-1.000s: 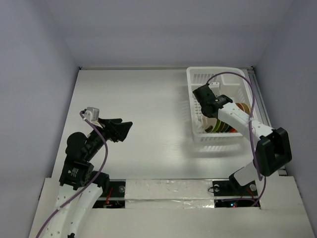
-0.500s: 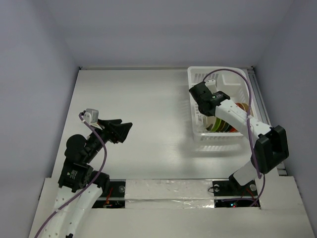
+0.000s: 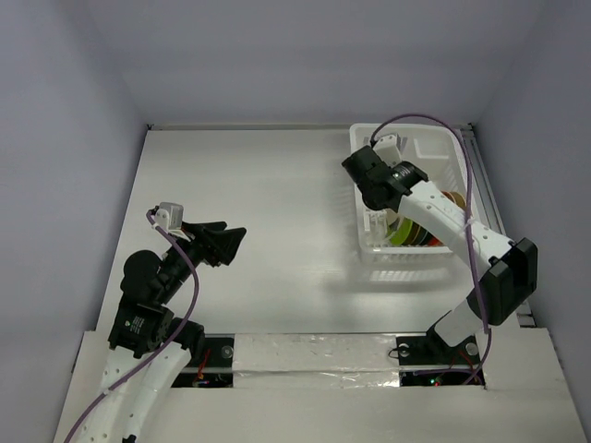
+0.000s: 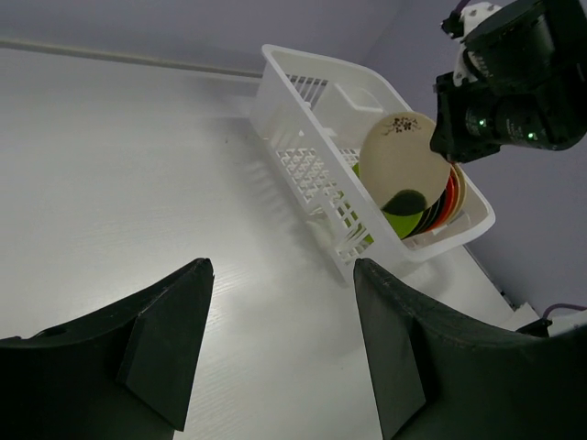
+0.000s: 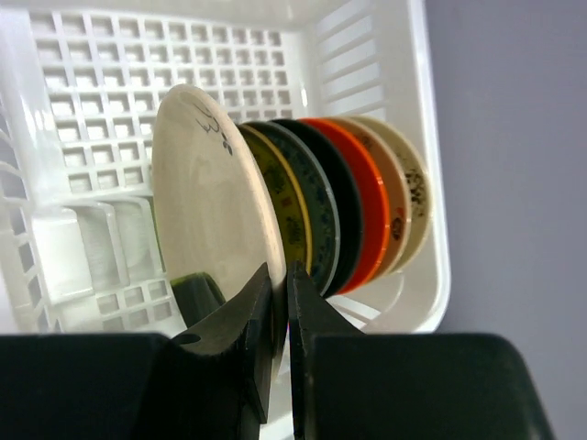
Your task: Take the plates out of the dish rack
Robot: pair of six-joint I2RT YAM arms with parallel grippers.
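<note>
The white dish rack [image 3: 369, 255] stands at the far right of the table; it also shows in the left wrist view [image 4: 303, 101] and the right wrist view [image 5: 119, 55]. Several plates stand on edge in it: patterned yellow [image 5: 292, 215], dark green [image 5: 318, 206], black [image 5: 346, 211], orange-red [image 5: 371, 211] and a cream one [image 5: 413, 197] at the end. My right gripper [image 5: 280, 280] is shut on the rim of the cream plate with a dark patch [image 5: 206, 192], held raised above the row [image 4: 404, 170]. My left gripper [image 4: 284, 275] is open and empty over the table's left side [image 3: 226, 242].
The rack's far half [image 5: 183, 46] holds no plates. A white table [image 3: 268, 194] spreads between the arms. A wall runs close behind and to the right of the rack.
My right gripper has moved up and to the far left over the rack with the cream plate, lifting it away from the row. The left arm has not moved.
</note>
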